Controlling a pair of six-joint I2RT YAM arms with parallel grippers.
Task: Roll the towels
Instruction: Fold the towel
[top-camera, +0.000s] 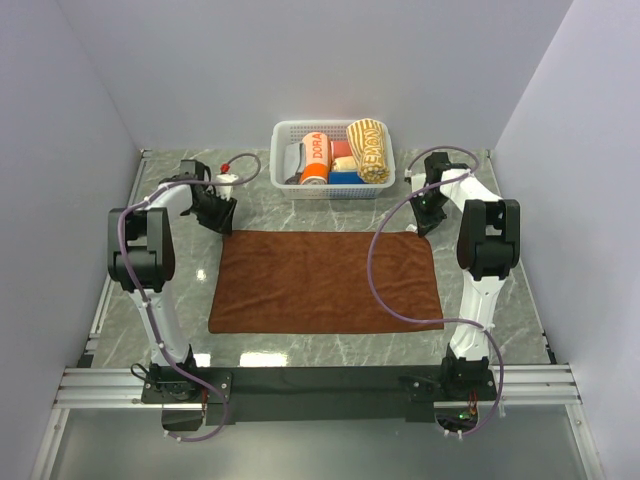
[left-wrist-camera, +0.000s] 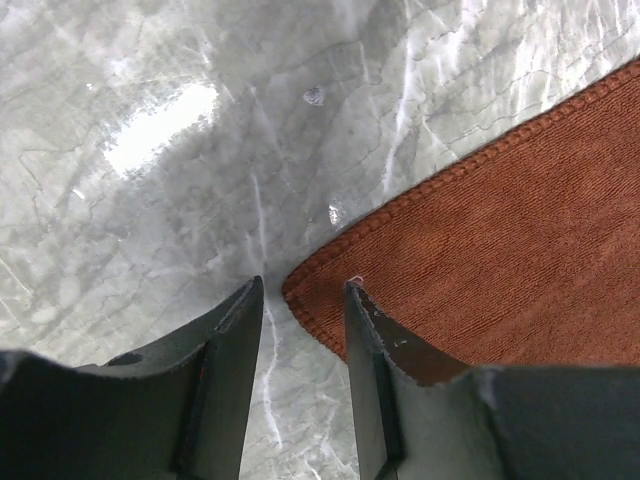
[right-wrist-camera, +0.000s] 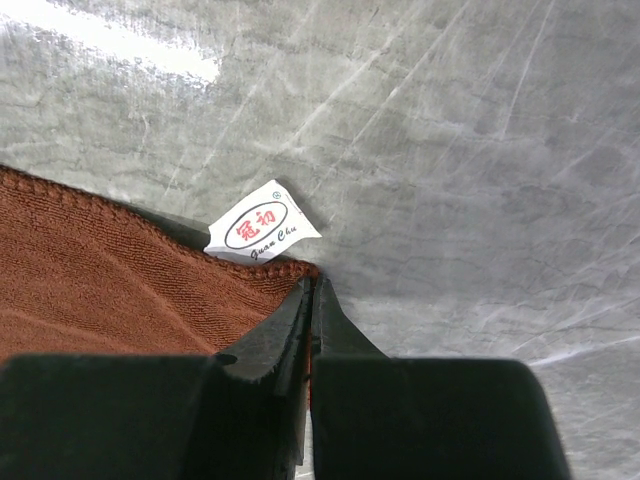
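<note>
The rust-brown towel (top-camera: 325, 280) lies flat and spread out on the marble table. The cream-yellow towel (top-camera: 368, 150) with orange lettering sits rolled in the basket at the back. My left gripper (top-camera: 222, 218) is at the brown towel's far left corner. In the left wrist view it (left-wrist-camera: 303, 290) is open, and the towel corner (left-wrist-camera: 450, 260) lies between the fingertips and under the right finger (left-wrist-camera: 375, 340). My right gripper (top-camera: 425, 222) is at the far right corner. In the right wrist view it (right-wrist-camera: 312, 285) is shut on the towel's corner (right-wrist-camera: 120, 270), beside a white label (right-wrist-camera: 262, 228).
A white basket (top-camera: 283, 135) stands at the back centre, holding the orange DORA roll (top-camera: 316, 158) and small red and blue rolls. A small white piece with a red knob (top-camera: 226, 172) is part of the left arm's wrist. Grey walls close in on both sides.
</note>
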